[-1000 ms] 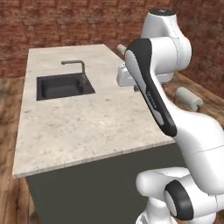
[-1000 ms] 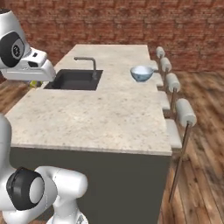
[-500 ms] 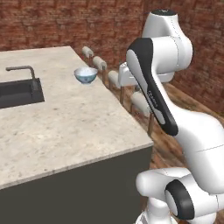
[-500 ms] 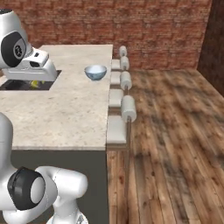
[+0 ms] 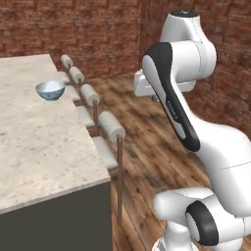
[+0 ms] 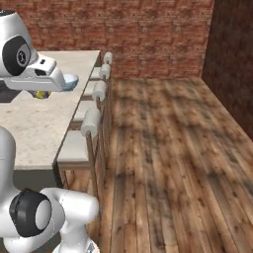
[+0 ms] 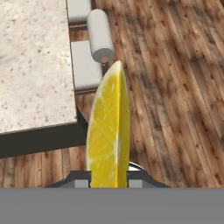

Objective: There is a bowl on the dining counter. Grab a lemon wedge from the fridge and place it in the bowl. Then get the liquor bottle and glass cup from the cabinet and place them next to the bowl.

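Gripper (image 7: pixel 109 183): closed on the yellow lemon wedge (image 7: pixel 109 131), one dark tip on each side of it, seen in the hand view.
Lemon wedge: stands upright between the tips, peel edge turned to the left of the hand view, cut edge to the right; in the right base view a bit of yellow peeks out under the white hand, near the bowl.
Bowl: small, round, pale blue bowl (image 5: pixel 50 90) sits upright on the speckled light stone counter (image 5: pixel 34 142), close to the counter's stool-side edge and toward its far end; nothing seen inside it.
Bowl in right base view: partly hidden behind the white hand, blue rim (image 6: pixel 71 80) showing just beside it.
Counter: long flat top with a dark grey side panel below the near end; a dark patch at the far left edge of the right base view, too cut off to tell what.
Stools: row of four stools with white roll-shaped backs (image 5: pixel 111 130) and pale square seats, lined up along the counter edge nearest the bowl.
Arm: white arm with dark joints (image 5: pixel 171 93) held high, off the counter's stool side, well apart from the bowl in the left base view.
Floor: brown wooden planks (image 6: pixel 168 153) beside the stools.
Walls: red brick wall (image 6: pixel 148 34) behind the counter, darker brick at the right.
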